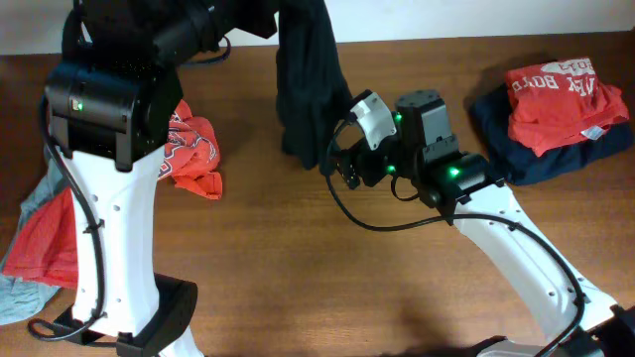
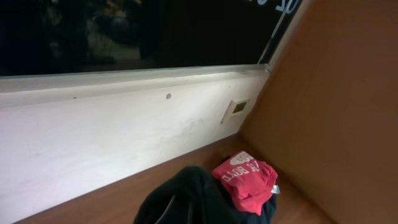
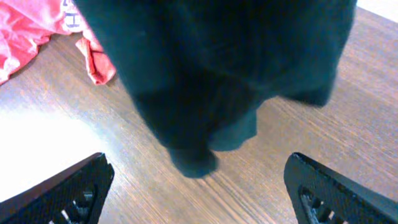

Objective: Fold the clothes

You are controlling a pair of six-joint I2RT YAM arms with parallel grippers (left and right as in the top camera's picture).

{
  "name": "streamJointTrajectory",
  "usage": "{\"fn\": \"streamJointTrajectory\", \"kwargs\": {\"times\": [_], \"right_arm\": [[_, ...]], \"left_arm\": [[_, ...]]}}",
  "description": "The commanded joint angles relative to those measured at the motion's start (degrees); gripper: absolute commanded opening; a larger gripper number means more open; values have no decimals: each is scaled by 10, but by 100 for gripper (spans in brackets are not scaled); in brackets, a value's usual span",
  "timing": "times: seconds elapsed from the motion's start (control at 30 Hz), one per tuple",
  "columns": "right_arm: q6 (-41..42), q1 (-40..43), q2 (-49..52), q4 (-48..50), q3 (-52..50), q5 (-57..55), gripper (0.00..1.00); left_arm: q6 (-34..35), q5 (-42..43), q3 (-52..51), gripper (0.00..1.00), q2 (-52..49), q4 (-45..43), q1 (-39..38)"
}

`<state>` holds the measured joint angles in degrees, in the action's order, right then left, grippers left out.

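Observation:
A dark garment [image 1: 308, 89] hangs from my raised left gripper [image 1: 283, 15] at the back middle, and its lower end is above the table. The left fingers are hidden by the cloth. In the left wrist view the garment [image 2: 186, 202] bunches just below the camera. My right gripper [image 1: 342, 164] is open and empty, right beside the garment's lower end. In the right wrist view the open fingers [image 3: 199, 199] frame the hanging dark cloth [image 3: 211, 74], whose tip is above the wood.
A folded red shirt [image 1: 561, 99] lies on a folded navy garment [image 1: 541, 159] at the back right, and shows in the left wrist view [image 2: 245, 180]. A crumpled red garment [image 1: 193, 154] lies left of centre. A red and grey pile [image 1: 40, 248] sits at the left edge.

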<state>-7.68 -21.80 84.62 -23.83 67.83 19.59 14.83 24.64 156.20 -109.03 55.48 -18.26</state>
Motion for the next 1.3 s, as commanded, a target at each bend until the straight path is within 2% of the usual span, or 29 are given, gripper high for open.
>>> {"fn": "streamJointTrajectory", "kwargs": {"times": [0.0, 0.83, 0.9, 1.03, 1.1, 1.27], "right_arm": [[2, -4, 0, -8, 12, 14, 93], [-9, -27, 2, 9, 12, -3, 93], [-9, -27, 3, 11, 12, -16, 88], [-9, -27, 3, 24, 12, -56, 68], [-9, -25, 3, 37, 12, -70, 66], [-16, -24, 3, 59, 12, -88, 52]], "left_arm": [[6, -4, 3, 0, 2, -5, -2], [6, -2, 3, 0, 2, -1, -20], [6, -2, 3, 0, 2, -1, -23], [6, 0, 3, 0, 2, 3, -34], [6, 0, 3, 0, 2, 8, -41], [5, 0, 3, 0, 2, 25, -53]]}}
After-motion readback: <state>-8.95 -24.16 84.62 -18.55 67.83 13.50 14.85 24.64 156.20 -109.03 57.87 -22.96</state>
